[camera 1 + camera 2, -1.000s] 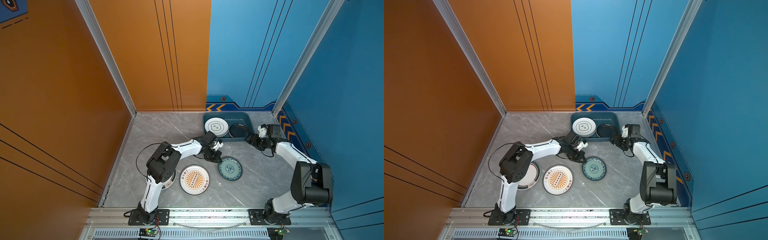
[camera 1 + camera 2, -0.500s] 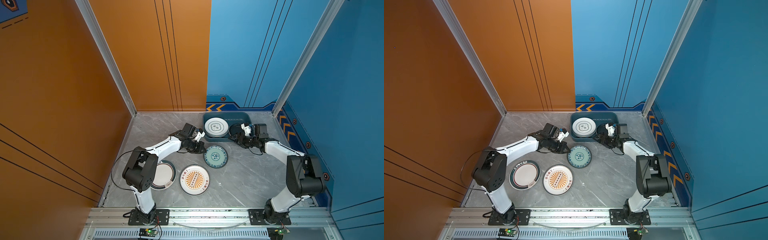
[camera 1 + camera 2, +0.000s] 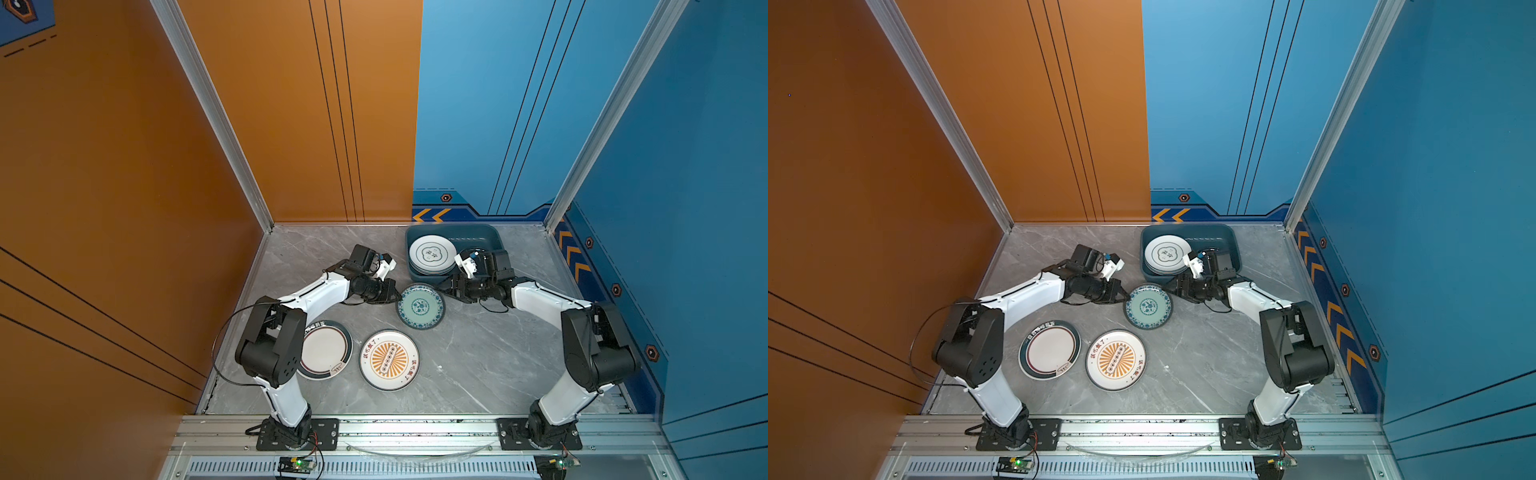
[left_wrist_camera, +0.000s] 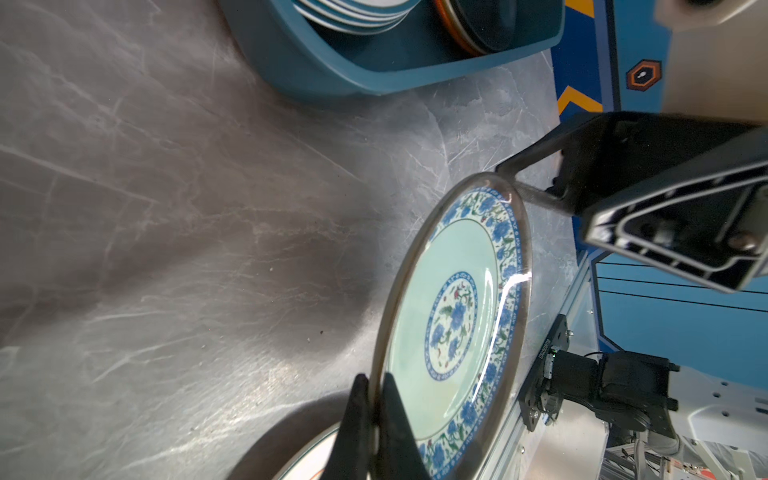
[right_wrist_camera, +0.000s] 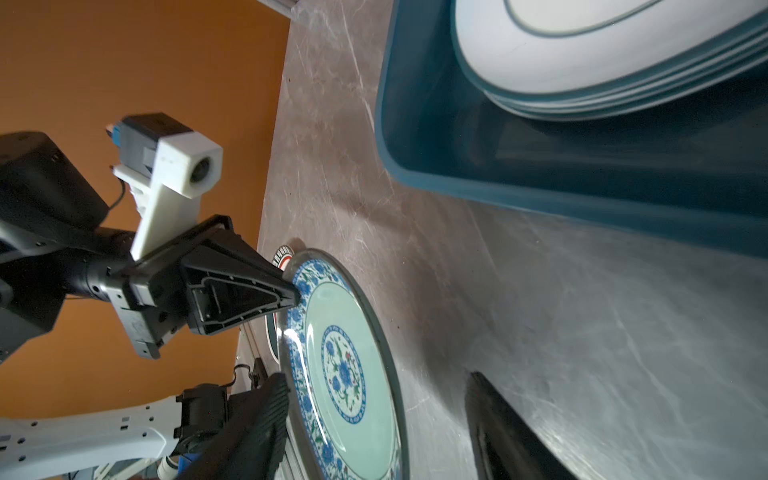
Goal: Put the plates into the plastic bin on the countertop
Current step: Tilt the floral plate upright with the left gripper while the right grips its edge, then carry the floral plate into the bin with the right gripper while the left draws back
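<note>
Left pincer (image 4: 372,415) pinching teal plate (image 4: 453,316) rim; right pincer (image 5: 374,382) spread; black plate (image 4: 486,20) mostly hidden

The desk (image 3: 478,357) is a smooth grey marble-look surface with a soft sheen. The teal plate (image 4: 449,316) is glossy and smooth, showing a bright highlight. The bin (image 4: 332,70) is smooth satin plastic. The rail (image 3: 415,432) is brushed metal. The right hand (image 5: 376,380) has matt black plastic fingers (image 5: 257,424).

Shifts teal plate (image 3: 420,306) left, nearer bin (image 3: 478,237), pinched in left gripper (image 3: 397,294). Uncovers rimmed plate (image 3: 325,351). Swings right gripper (image 3: 441,287) from bin to its rim.
</note>
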